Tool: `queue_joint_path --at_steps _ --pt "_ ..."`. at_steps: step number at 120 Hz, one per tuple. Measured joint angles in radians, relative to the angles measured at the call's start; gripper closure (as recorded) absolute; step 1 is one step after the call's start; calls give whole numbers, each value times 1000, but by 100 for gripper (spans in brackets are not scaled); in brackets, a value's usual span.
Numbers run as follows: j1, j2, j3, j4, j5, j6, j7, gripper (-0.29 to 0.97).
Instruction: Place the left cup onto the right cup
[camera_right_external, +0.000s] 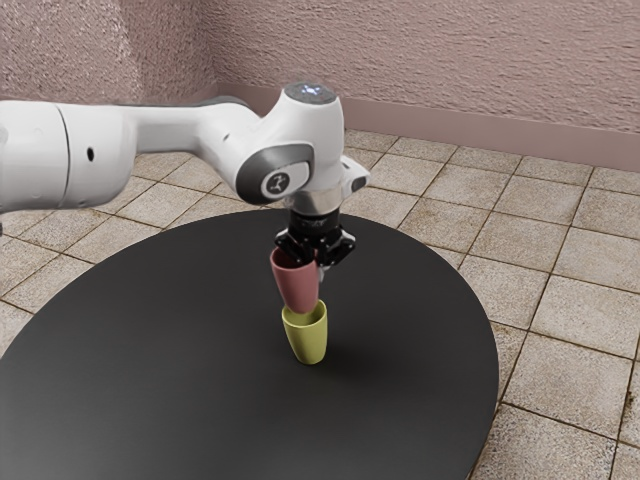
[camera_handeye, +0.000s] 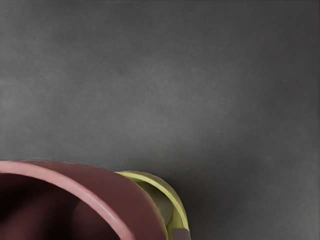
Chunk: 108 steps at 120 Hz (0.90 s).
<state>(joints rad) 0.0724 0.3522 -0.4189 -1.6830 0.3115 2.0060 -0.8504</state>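
Note:
A pink cup (camera_right_external: 296, 283) hangs tilted from my black gripper (camera_right_external: 305, 264), which is shut on its rim. Its base sits in the mouth of the yellow-green cup (camera_right_external: 307, 333), which stands upright near the middle of the round black table (camera_right_external: 150, 370). In the wrist view the pink cup's rim (camera_handeye: 95, 192) lies large just under my hand, and a crescent of the yellow-green cup's rim (camera_handeye: 167, 197) shows beside it.
The table's curved edge runs along the exterior view's back and right. Beyond it lie a beige tiled floor (camera_right_external: 560, 250) and a rough pink wall (camera_right_external: 450, 50). My white arm (camera_right_external: 150, 145) reaches in from the exterior view's left.

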Motion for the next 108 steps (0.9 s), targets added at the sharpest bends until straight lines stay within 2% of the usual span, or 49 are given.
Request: queue_joint_path --at_steps 108 --pt "-1 2 0 -19 -10 18 -19 78"
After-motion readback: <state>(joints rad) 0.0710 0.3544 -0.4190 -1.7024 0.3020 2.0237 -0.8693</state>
